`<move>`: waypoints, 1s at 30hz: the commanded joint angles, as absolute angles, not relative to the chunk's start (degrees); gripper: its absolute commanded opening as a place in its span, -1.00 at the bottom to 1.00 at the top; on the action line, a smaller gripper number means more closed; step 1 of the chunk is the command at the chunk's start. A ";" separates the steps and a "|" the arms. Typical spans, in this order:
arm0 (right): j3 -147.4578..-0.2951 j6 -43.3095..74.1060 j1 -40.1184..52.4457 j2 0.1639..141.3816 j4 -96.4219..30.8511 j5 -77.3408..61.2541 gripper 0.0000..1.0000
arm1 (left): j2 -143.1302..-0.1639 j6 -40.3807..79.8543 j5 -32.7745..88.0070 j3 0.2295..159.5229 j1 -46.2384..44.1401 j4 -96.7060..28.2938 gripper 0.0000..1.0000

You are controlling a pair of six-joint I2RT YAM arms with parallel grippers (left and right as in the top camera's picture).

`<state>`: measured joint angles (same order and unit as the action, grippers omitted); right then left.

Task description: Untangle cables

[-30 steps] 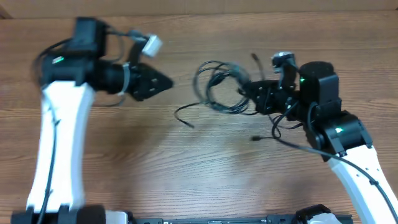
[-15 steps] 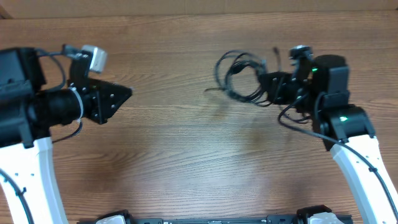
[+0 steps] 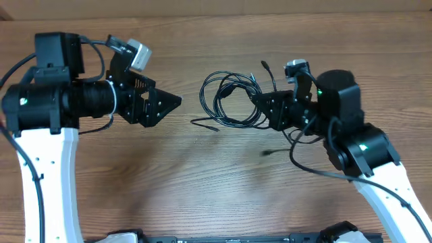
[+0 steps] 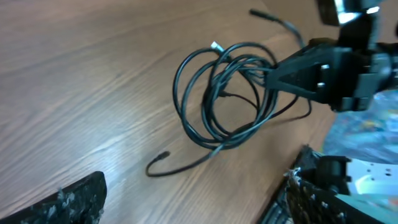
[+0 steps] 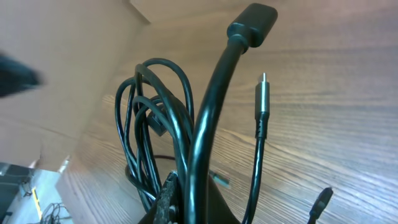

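The left tool (image 3: 169, 102) hovers just left of the cables (image 3: 229, 101), touching none of them. In the left wrist view its two fingers (image 4: 62, 200) stand wide apart at the bottom corners, with nothing between them. The right tool (image 3: 264, 108) is at the right edge of the same cables, its jaws clamped together on the gathered strands. The right wrist view shows the black cords pinched at the bottom of the frame and fanning upward from the grip.

The cables form one tangled bunch of several overlapping black loops above the bench (image 3: 202, 182). How many separate cords make it up cannot be told. One loose strand (image 3: 206, 124) trails from the lower left of the bunch and ends in a small plug above the wood. The right wrist view shows three ends near the grip: a thick plug (image 5: 252, 18), a silvery tip (image 5: 262, 79) and a small dark plug (image 5: 320, 200).

Half a second ago the left tool was drawn back far to the left of the bunch. Now it is close beside it. The right tool has carried the bunch leftward and slightly toward the bench's near edge.
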<state>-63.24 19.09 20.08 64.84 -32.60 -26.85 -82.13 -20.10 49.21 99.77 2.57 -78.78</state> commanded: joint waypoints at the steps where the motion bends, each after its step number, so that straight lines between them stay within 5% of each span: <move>1: -67.40 19.49 20.29 60.95 -31.73 -29.78 -0.92 | -84.53 -21.85 53.49 100.27 1.13 -78.50 0.81; 22: -68.45 22.24 20.32 57.98 -29.82 -36.67 -0.92 | -87.83 -21.82 55.57 100.27 -1.96 -77.17 0.76; 30: -68.45 20.03 20.05 61.52 -30.55 -23.79 -0.92 | -87.83 -20.53 55.55 100.27 -1.91 -76.44 0.78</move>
